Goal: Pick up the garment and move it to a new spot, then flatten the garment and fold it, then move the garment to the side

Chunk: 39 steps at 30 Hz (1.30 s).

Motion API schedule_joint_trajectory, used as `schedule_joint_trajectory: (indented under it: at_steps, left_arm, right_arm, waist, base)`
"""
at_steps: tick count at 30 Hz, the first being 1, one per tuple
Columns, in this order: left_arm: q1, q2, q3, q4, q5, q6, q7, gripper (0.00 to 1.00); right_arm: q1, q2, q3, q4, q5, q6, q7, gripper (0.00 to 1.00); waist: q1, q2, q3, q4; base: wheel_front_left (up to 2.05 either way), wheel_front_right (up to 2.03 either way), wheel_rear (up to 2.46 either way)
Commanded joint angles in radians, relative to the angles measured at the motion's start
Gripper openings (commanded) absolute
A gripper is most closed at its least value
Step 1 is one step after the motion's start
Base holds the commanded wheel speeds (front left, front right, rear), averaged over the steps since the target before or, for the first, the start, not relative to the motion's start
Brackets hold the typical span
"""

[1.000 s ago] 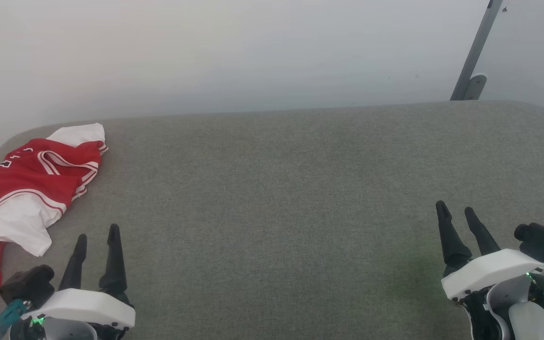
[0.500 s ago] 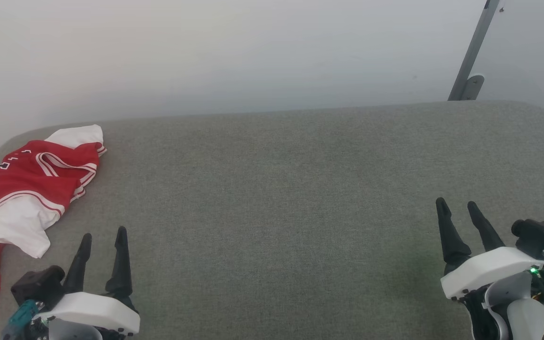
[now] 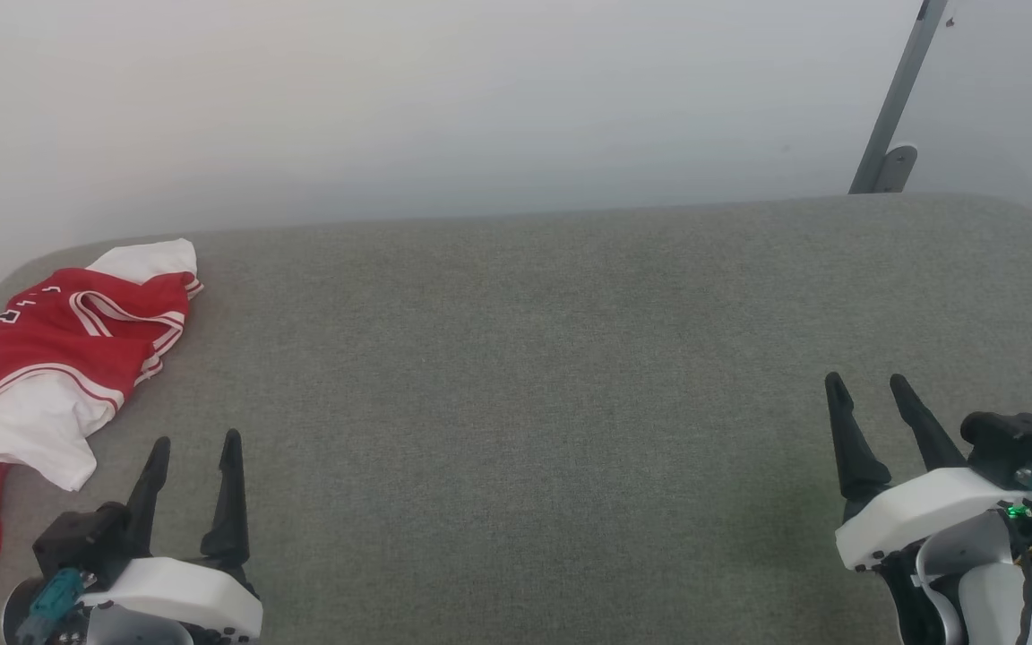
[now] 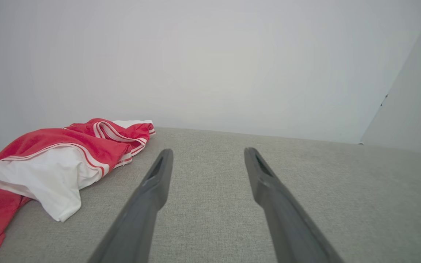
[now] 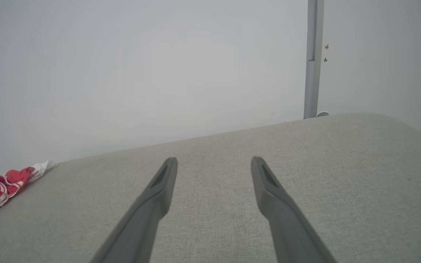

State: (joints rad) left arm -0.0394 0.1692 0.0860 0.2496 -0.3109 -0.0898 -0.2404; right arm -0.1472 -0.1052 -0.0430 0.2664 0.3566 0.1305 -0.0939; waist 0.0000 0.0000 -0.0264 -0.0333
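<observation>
The garment (image 3: 50,358), a red jersey with white sleeves and white-striped trim, lies crumpled at the far left of the grey cushion, partly cut off by the head view's left edge. In the left wrist view the garment (image 4: 57,160) lies ahead and to the left of the fingers. It is a small red and white heap (image 5: 2,186) far left in the right wrist view. My left gripper (image 3: 196,439) stands open at the lower left, just right of the garment and apart from it. At the lower right my right gripper (image 3: 865,381) is open and holds nothing.
The grey upholstered surface (image 3: 525,376) spreads wide between the two grippers, with rounded corners at the back. A pale wall rises behind it. A grey metal post (image 3: 897,98) stands at the back right.
My left gripper has drawn back slightly toward the near edge and shifted a little right. The right gripper has turned slightly. The garment has not moved.
</observation>
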Motion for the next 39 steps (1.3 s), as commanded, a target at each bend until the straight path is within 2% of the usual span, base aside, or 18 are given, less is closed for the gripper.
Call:
schedule_joint_trajectory:
  at_steps: [1, 11, 34, 39]
  left_arm:
    - [0.014, 0.004, -0.001, -0.006, 0.025, -0.002, -0.011, 1.0]
    - [0.02, 0.017, -0.003, -0.01, 0.09, -0.008, -0.029, 1.0]
    - [0.024, 0.026, 0.012, -0.009, 0.096, -0.01, -0.026, 1.0]
    - [0.01, 0.022, 0.021, 0.008, 0.084, -0.001, -0.026, 1.0]
  right_arm:
    - [-0.004, -0.008, 0.0, -0.003, -0.026, 0.0, -0.009, 1.0]
    - [0.0, -0.023, 0.012, -0.012, -0.09, 0.0, -0.024, 1.0]
    - [0.021, -0.034, 0.001, -0.034, -0.093, 0.0, -0.03, 1.0]
    - [0.029, -0.029, -0.003, -0.036, -0.088, 0.0, -0.03, 1.0]
  waist:
    - [0.0, 0.0, -0.001, 0.0]
    - [0.0, 0.0, -0.004, -0.002]
    - [0.0, 0.0, -0.007, -0.004]
    - [0.0, 0.0, -0.01, 0.012]
  base:
    - [0.0, 0.0, 0.0]
    - [0.0, 0.0, 0.0]
    - [0.0, 0.0, 0.0]
    - [0.0, 0.0, 0.0]
